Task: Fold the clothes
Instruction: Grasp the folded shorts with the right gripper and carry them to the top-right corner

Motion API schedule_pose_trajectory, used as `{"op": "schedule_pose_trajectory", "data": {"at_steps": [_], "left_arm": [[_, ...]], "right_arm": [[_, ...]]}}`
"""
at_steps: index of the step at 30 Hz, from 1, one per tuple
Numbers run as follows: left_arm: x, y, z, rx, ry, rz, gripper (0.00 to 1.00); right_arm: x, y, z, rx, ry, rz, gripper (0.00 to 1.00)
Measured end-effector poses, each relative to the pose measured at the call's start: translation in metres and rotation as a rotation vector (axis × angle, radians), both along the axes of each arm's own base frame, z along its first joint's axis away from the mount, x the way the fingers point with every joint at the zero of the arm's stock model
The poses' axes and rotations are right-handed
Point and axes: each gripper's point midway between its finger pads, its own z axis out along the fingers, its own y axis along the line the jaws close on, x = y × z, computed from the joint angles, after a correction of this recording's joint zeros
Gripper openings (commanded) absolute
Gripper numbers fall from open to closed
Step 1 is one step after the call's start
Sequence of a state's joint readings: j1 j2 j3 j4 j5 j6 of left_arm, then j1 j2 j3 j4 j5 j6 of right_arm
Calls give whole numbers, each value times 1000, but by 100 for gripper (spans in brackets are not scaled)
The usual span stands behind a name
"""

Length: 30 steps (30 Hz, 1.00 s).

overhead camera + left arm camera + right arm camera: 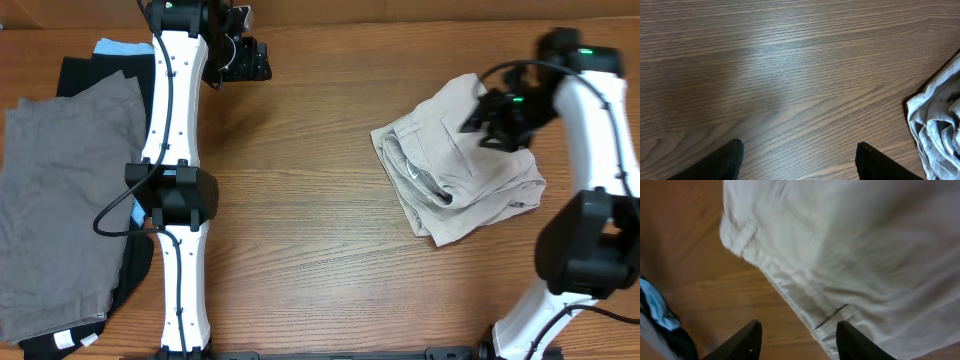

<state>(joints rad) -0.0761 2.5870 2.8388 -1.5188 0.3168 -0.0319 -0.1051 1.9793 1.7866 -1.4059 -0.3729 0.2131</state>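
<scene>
Checking the beige shorts (455,165), you find them in a rumpled, partly doubled bundle on the right half of the table (320,230), well apart from the grey shorts (70,200) and the light blue garment (118,47) at the left edge.

Right gripper (495,122): it hangs over the far right part of the bundle. In the right wrist view its fingers (747,340) stand apart with nothing between them, and the waistband (790,285) with its belt loops runs diagonally across the view just beyond the tips. The cloth lies directly under and ahead of this claw.

Left gripper (240,55): it sits at the far side of the table, over bare wood. Its jaws are wide and hold nothing. In the left wrist view only the bundle's layered edge (940,125) shows, off to the right.

Finding: the bundle is about as wide as it is long, so you cannot read a clear long axis. The right arm is plainly nearer. In my judgement the fold is unfinished, and the next grasp should fall to that arm.
</scene>
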Motion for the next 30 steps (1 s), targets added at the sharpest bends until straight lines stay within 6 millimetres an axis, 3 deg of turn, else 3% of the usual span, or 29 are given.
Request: {"op": "schedule_pose_trajectory", "data": {"at_steps": [3,6,17,26,30], "left_arm": [[-1,0,0,3,3,0,75],[-1,1,-1,8,3,2,75],[0,4,-2,26,2,8,75],[0,5,-2,32,2,9,74],[0,5,-2,32,-1,10,73]], "right_arm": [[-18,27,-27,-49,100,-5,52],[-38,40,-57,-101,190,-41,52],[-81,39,-129,-180,320,-207,51],[-76,30,-133,-108,213,-368,50],[-65,13,-134,-80,172,-457,51]]}}
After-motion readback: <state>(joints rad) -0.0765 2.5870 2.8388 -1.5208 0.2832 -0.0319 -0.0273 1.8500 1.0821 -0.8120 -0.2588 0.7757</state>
